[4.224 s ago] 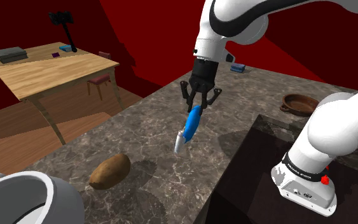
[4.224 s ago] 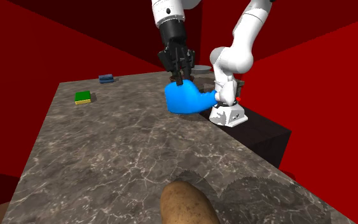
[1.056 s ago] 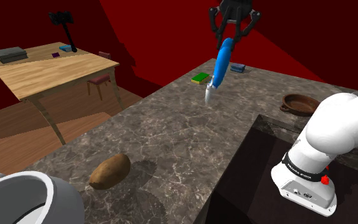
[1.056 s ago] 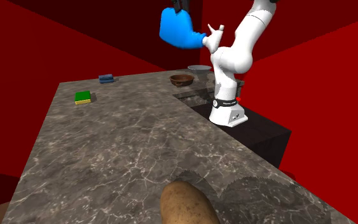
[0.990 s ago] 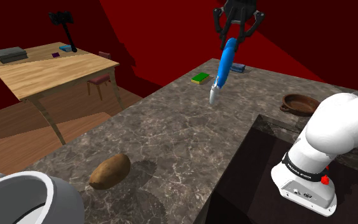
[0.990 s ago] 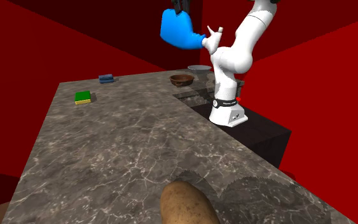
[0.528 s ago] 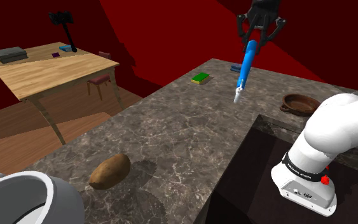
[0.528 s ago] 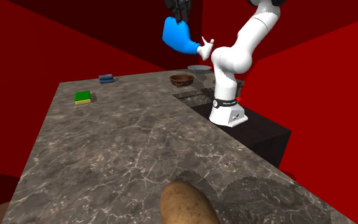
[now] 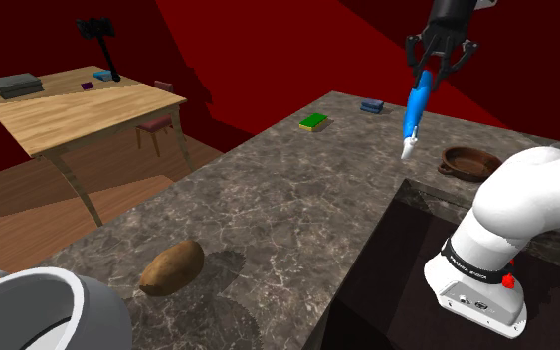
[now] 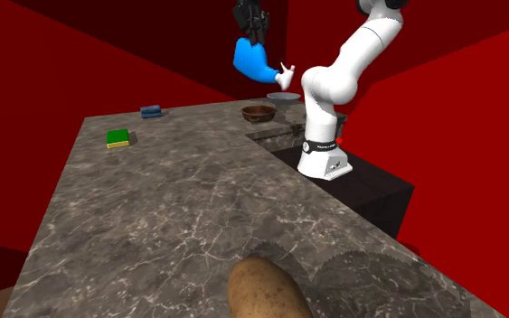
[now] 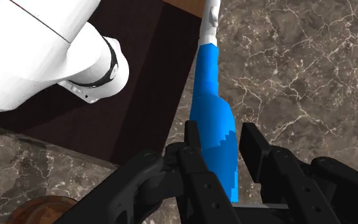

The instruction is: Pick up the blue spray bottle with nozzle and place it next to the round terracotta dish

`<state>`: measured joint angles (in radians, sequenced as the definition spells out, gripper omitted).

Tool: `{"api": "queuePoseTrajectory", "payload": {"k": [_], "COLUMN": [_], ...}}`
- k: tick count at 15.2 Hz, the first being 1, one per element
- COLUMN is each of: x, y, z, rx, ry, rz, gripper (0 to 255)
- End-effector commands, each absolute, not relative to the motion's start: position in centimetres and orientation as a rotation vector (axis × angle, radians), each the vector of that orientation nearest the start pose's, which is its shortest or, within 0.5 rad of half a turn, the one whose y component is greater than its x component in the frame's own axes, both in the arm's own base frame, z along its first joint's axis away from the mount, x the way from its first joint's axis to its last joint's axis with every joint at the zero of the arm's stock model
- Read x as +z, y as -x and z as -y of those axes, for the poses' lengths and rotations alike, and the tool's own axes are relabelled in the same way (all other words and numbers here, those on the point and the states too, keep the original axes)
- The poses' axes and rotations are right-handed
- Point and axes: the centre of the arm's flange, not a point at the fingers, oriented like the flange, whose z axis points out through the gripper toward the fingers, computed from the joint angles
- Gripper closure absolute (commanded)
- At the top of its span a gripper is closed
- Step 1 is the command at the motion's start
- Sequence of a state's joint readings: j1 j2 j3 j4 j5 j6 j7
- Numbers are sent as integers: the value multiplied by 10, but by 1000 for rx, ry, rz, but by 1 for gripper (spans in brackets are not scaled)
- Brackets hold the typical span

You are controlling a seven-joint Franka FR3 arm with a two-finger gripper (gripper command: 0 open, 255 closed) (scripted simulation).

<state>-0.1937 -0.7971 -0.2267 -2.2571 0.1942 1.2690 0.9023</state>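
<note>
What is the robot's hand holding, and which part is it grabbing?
The gripper is shut on the blue spray bottle, clasping its wide blue body at the end opposite the white nozzle, which hangs downward.

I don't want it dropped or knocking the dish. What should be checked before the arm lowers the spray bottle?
1. Gripper shut on blue spray bottle: ok.
2. Bottle clear of the marble countertop: ok.
3. Bottle beside brown round dish, not over it: ok.
4. Green sponge away from dish: ok.
5. Bottle upright: not ok, hangs nozzle down.
</note>
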Motion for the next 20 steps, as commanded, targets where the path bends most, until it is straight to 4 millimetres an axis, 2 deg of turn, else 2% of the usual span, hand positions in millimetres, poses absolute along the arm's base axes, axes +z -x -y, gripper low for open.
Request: {"api": "queuePoseTrajectory", "payload": {"k": [1, 20], "x": [611, 554], "y": [-240, -144], "z": [138, 363], "rx": [413, 413], "ry": [2336, 2336], "rz": [-1596, -1596], "gripper": [255, 255]}}
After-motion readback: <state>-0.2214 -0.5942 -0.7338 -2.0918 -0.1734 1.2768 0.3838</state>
